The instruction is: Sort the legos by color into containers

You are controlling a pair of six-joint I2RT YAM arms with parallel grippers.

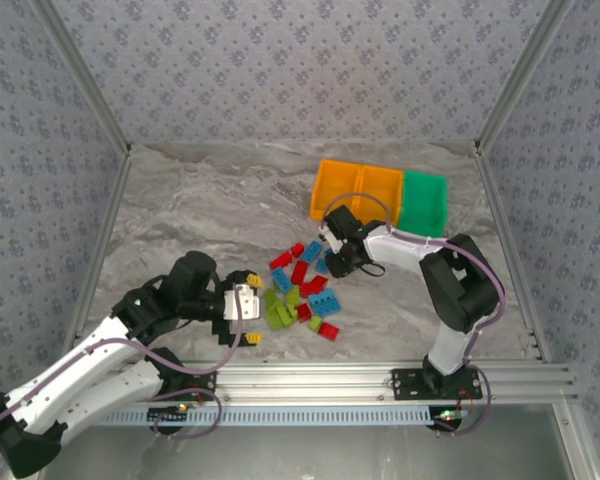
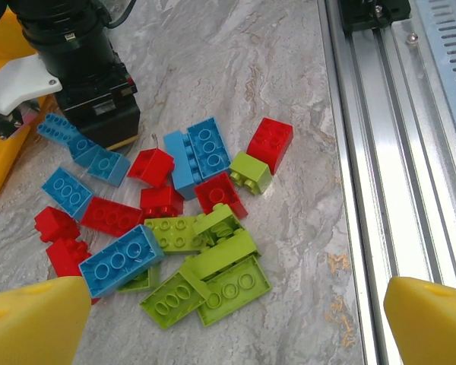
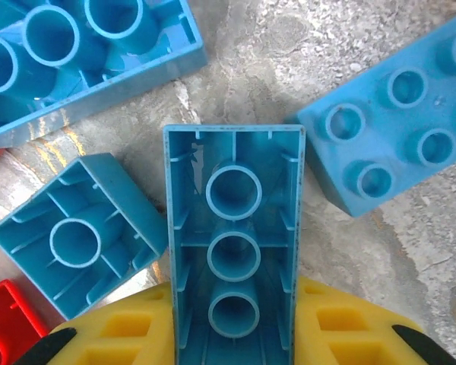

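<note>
On the grey marbled desk (image 1: 200,200), the right arm (image 1: 420,255) is hanging low over the far edge of the pile of red, blue and lime-green studded plastic bricks (image 1: 298,285), near the row of two orange and one green plastic bins (image 1: 380,172). The right jaws are clamping a long blue brick (image 3: 233,251), so a blue pick seems underway. The next move is probably calling for a lift clear of neighbouring bricks, then a carry to a bin. The left jaws are hanging wide open, empty.

Bricks (image 1: 298,290) all bunched in a pile on the tabletop (image 1: 210,200), bins (image 1: 380,185) in a row behind it, bit to the right. The left hand (image 1: 252,308) is left of the pile; the right hand (image 1: 331,264) is at its back edge, one brick (image 3: 234,251) between its fingers (image 3: 342,334).
</note>
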